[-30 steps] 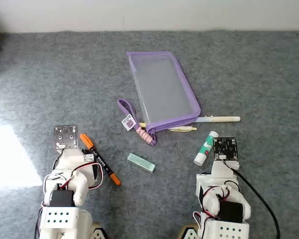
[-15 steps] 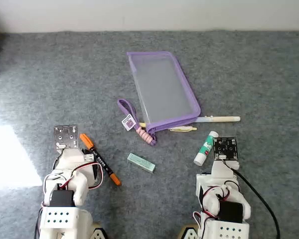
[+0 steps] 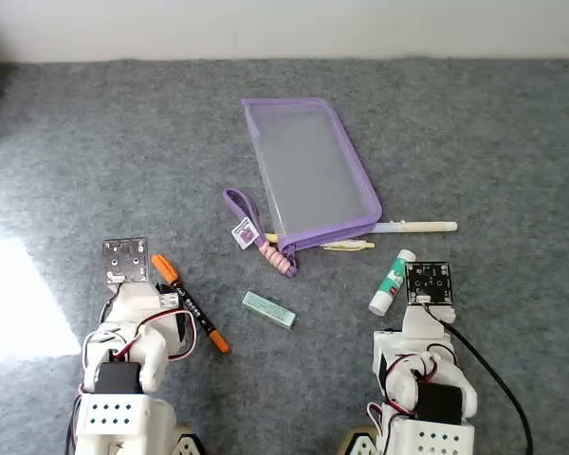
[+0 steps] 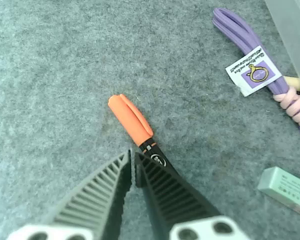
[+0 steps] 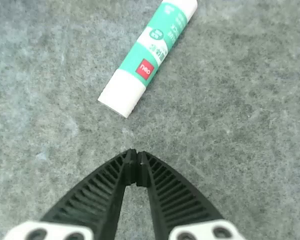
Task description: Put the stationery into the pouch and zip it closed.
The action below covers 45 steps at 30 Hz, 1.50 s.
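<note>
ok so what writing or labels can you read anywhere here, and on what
glue stick: red logo square and white print on the green band, too small to read.
tag on the pouch strap: ring emblem and fine print, blurred.
marker: round mark on the barrel, unreadable.
eraser: faint print, unreadable.

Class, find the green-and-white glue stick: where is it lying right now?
In the high view the green-and-white plastic glue stick lies on the right side of the grey felt, just ahead of the right end effector, near the long white pen.
</note>
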Tool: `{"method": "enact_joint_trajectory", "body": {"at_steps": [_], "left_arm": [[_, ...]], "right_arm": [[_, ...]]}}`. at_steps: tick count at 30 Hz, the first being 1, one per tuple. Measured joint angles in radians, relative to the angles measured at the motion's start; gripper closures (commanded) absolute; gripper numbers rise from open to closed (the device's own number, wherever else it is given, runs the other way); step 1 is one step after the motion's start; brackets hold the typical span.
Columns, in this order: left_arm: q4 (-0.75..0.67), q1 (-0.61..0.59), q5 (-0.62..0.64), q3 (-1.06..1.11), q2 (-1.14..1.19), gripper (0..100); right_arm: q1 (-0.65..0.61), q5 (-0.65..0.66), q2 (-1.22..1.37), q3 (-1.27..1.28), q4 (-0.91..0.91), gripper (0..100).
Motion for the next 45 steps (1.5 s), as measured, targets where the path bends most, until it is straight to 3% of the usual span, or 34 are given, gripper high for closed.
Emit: {"method": "enact_joint_trajectory", "body": {"at_steps": [41,45], "left_arm": [[0.0,0.0,0.0,0.0,0.0,99],[0.0,0.0,0.0,0.0,0.0,99]], "right_arm": [[0.041,0.005,0.0,-0.003,-0.028,99.1],[0.043,0.044,0.0,-0.133,-0.034,99.1]]}}
